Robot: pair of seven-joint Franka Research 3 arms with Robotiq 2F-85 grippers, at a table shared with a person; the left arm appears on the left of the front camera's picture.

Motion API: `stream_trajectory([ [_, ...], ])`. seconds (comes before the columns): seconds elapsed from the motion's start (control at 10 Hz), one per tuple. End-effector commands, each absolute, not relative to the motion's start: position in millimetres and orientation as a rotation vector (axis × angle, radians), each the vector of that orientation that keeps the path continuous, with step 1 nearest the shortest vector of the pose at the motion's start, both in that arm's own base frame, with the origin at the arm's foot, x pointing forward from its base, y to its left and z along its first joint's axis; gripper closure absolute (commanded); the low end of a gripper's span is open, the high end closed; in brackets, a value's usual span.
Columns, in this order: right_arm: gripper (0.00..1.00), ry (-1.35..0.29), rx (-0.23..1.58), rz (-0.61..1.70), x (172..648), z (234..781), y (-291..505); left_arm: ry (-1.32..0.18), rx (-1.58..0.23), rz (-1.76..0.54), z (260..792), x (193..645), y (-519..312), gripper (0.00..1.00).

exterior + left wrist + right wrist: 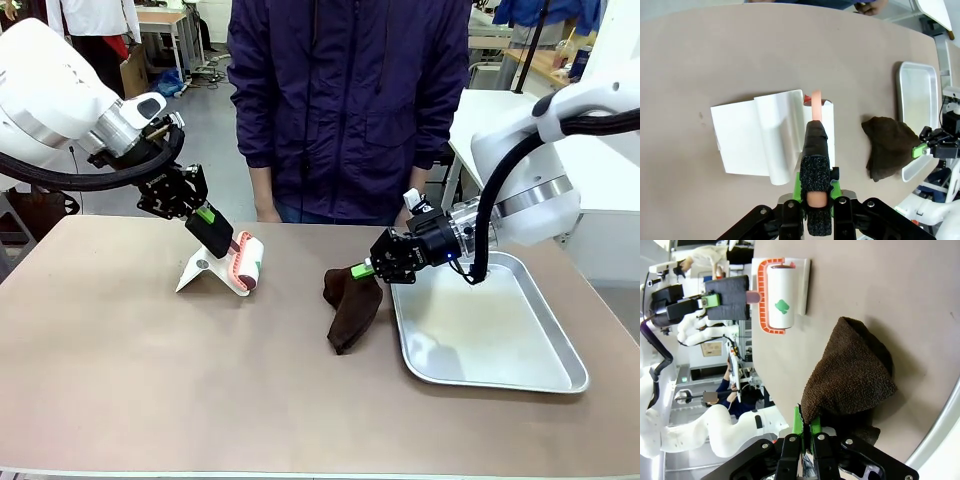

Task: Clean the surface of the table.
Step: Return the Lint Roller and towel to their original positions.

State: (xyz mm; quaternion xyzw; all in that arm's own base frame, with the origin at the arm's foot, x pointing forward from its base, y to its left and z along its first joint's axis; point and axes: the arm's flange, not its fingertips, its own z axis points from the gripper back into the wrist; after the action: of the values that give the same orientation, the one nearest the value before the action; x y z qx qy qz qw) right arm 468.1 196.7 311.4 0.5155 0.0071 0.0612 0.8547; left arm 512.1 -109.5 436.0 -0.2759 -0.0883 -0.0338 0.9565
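The surface of the table (150, 380) is taupe-brown. My left gripper (207, 222) is shut on the black foam handle (815, 150) of a lint roller (248, 262), whose roll rests in a white cover (760, 140) at the back left. The right gripper (365, 268) is shut on the top corner of a dark brown cloth (352, 308), which droops onto the table beside the tray. From the right wrist, the cloth (850, 375) bunches just ahead of the right gripper (807, 432), with the roller (780, 295) farther off.
A shiny metal tray (560, 375) lies at the right, close to the cloth. A person in a dark purple jacket (350, 100) stands at the far edge. Open tabletop stretches across the front and left.
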Motion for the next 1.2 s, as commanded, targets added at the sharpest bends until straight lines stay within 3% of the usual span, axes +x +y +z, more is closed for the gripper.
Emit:
stream_trajectory([
  [0.0,0.94,0.032,1.030,0.101,477,307,211,-0.178,-0.522,-0.069,437,520,-113,0.78],
  [1.1,0.94,0.019,1.066,0.135,466,296,210,-0.178,-0.447,0.059,424,529,-118,0.78],
])
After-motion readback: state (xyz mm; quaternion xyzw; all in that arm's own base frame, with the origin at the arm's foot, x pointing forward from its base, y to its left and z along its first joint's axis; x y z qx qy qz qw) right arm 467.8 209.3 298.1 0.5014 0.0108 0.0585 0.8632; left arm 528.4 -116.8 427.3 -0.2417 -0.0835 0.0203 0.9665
